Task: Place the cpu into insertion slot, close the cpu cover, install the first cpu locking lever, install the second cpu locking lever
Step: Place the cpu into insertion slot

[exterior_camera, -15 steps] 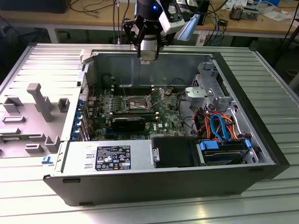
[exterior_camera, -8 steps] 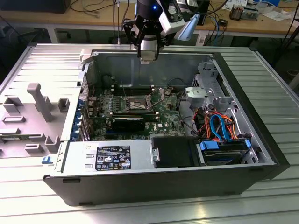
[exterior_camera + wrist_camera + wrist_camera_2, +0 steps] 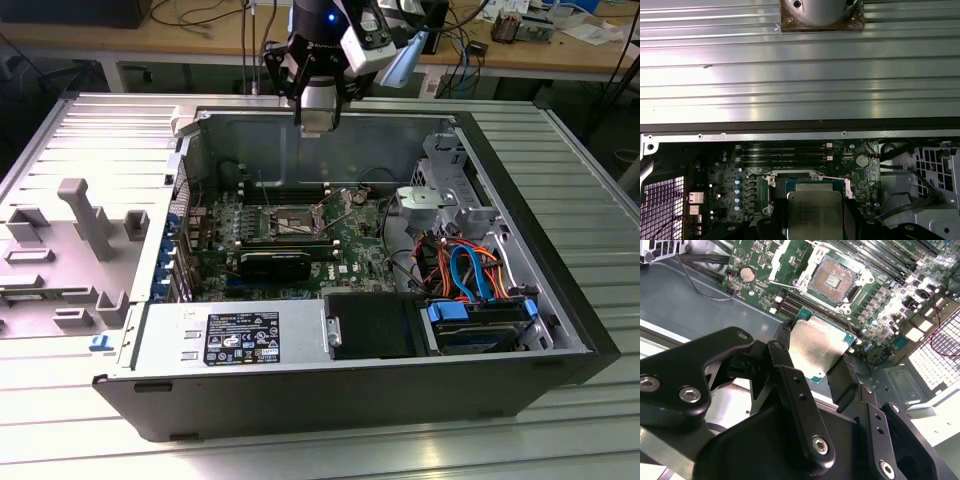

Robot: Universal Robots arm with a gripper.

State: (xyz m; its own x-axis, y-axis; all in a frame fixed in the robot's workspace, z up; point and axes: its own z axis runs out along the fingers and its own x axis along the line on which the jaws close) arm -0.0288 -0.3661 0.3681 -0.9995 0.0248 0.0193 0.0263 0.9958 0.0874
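Note:
My gripper (image 3: 816, 349) is shut on the cpu (image 3: 820, 342), a flat silver-grey square held by two opposite edges between the black fingers (image 3: 790, 375). It hangs above the open computer case, near the back wall in the exterior view (image 3: 317, 112). Below it on the green motherboard (image 3: 350, 235) lies the insertion slot (image 3: 834, 279), a dark square socket with a silver rim, uncovered with its contacts showing. In the first wrist view the cpu (image 3: 813, 216) sits just in front of the slot (image 3: 809, 181). I cannot make out the cpu cover or the locking levers clearly.
The case walls (image 3: 330, 140) ring the board. A black card (image 3: 275, 265) and the power supply (image 3: 240, 335) lie in front of the slot, memory sticks (image 3: 785, 150) behind it. A drive cage (image 3: 445, 195) with coloured cables (image 3: 470, 270) fills the exterior view's right. Grey fixtures (image 3: 85, 215) stand on the left.

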